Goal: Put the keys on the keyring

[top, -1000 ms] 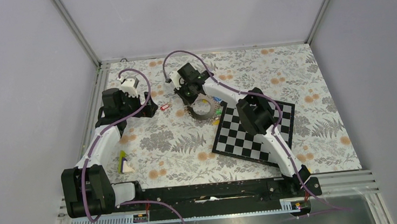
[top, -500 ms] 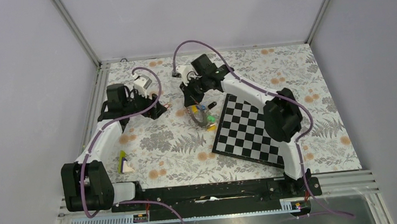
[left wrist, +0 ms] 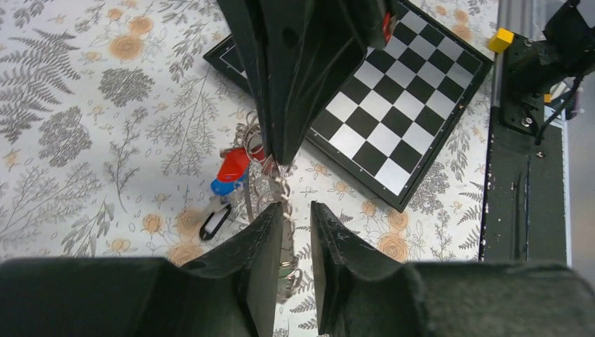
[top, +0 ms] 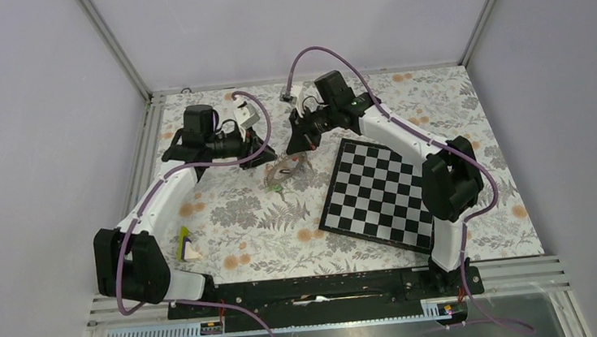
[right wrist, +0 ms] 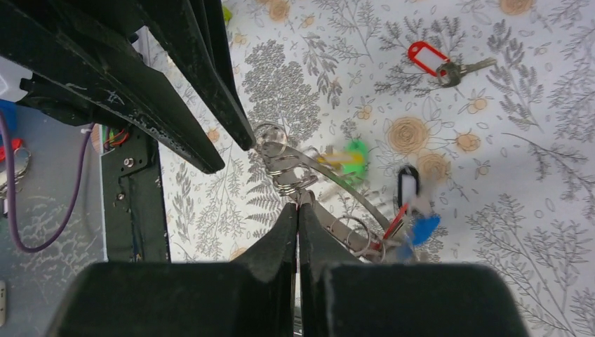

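My right gripper (right wrist: 298, 205) is shut on the keyring (right wrist: 354, 200), a grey metal band that hangs above the flowered cloth. On the ring dangle keys with a green tag (right wrist: 353, 154), a blue tag (right wrist: 423, 228) and a black tag (right wrist: 407, 188). My left gripper (left wrist: 297, 219) sits right beside it, jaws a narrow gap apart, with small split rings (left wrist: 281, 188) running into that gap. From above, both grippers meet over the ring bundle (top: 283, 170). One red-tagged key (right wrist: 459, 69) lies loose on the cloth.
The chessboard (top: 379, 194) lies at an angle to the right of the grippers. A small yellow and white object (top: 188, 245) rests near the left arm's base. Grey walls close off the back and both sides.
My right gripper lifted the keyring off the cloth and carried it up. The left arm swung right to meet it, and its jaws narrowed from wide open.
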{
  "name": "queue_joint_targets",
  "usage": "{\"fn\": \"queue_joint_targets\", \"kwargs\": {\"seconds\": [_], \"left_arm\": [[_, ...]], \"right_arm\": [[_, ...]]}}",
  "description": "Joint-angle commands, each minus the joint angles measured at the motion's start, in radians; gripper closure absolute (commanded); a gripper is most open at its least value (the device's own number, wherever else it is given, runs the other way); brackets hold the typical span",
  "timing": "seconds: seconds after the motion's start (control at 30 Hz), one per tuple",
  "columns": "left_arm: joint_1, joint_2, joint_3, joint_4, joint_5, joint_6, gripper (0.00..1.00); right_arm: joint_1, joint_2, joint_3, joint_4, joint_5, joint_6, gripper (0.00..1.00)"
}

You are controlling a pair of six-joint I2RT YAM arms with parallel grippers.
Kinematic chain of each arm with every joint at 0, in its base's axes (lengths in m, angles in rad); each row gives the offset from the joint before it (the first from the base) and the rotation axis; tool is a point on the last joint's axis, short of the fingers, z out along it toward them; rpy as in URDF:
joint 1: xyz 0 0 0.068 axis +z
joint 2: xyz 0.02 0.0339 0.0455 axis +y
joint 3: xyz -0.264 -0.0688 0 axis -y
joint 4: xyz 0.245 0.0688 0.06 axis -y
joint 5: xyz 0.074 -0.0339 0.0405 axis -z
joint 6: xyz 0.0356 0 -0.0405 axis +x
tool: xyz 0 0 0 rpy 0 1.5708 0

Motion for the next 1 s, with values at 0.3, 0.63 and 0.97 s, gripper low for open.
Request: {"fn": "queue_joint_targets", "kwargs": {"seconds": [0.3,0.63,0.97], "left_arm": [[-0.055,0.043,0.057,0.006,0.044,0.137,0.53],[-0.055,0.082,0.074,-0.005,0.112,0.304,0.54],[-0.077,0.085,0.082,-0.029,0.188,0.292,0.59]], "right_arm": [[-0.001,-0.125,-0.035,-0.016,-0.103,-0.096,1.0],[-0.001,-0.168,-0.069,-0.074,-0.132,-0.182,1.0],[-0.004,-0.193,-0.099,-0.073,-0.116,-0.185,1.0]]}}
